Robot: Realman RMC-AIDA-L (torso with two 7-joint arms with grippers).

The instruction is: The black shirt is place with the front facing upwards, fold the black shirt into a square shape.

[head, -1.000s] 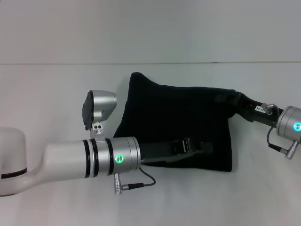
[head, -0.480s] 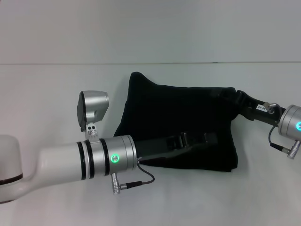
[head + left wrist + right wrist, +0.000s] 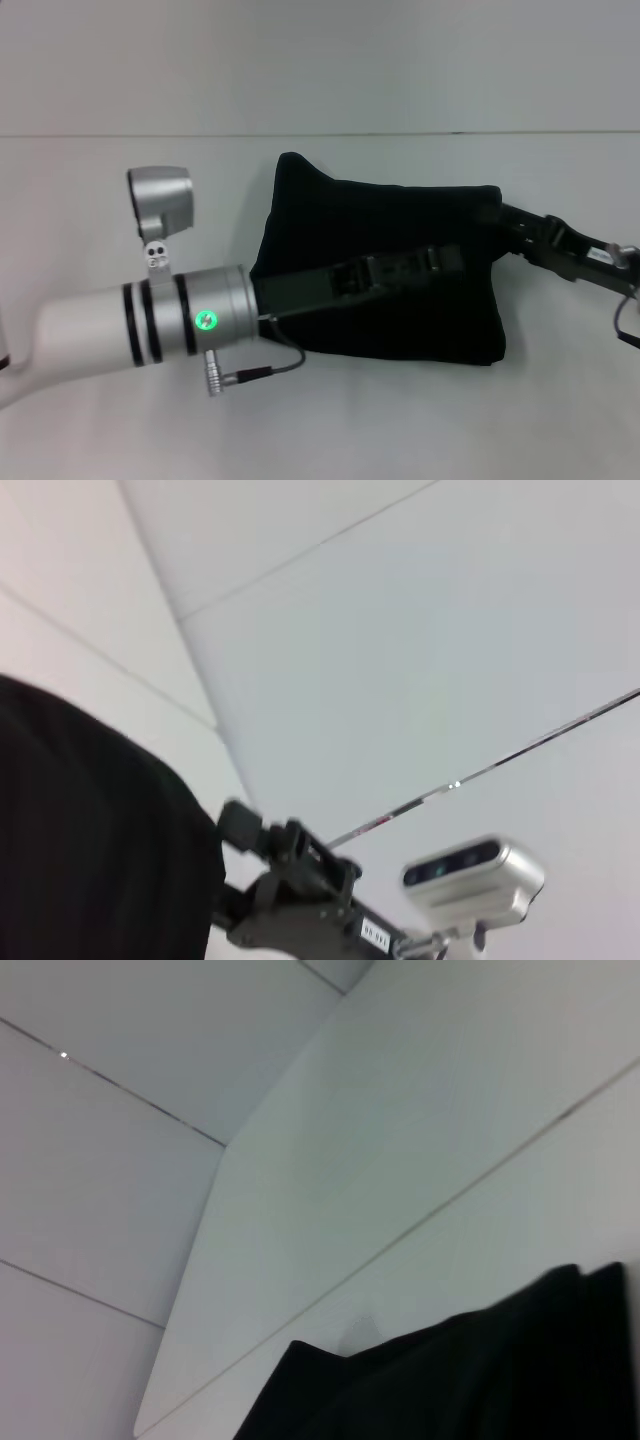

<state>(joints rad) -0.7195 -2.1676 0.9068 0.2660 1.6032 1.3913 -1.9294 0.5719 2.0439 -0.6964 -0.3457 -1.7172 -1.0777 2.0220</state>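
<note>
The large plain black cloth shirt [image 3: 385, 265] lies on the white table [image 3: 100, 200] as a compact, nearly four-sided bundle, so the folding looks well advanced; no lettering shows on the upper face. One corner, on the far side and towards the left arm, pokes out as a peak and spoils the square.

The left gripper [image 3: 440, 262] reaches in well above the middle of the cloth, its black fingers held level in the air over the fabric. Against black cloth I cannot tell how wide it stands or whether it pinches anything. The bulk of the shirt spreads on every side of it, with the near hem just beneath and the stray peak well behind it.

The right gripper [image 3: 505, 222] sits at the shirt's far corner on the right arm's side, touching or just beside the edge. From the left wrist view [image 3: 245, 830] it appears against the cloth's border, but whether it grips the hem is unclear.

My reading is that this is a late fold or a smoothing pass. The next move probably calls for tucking the protruding corner inward and flattening the edges, keeping the layers underneath from dragging apart.
</note>
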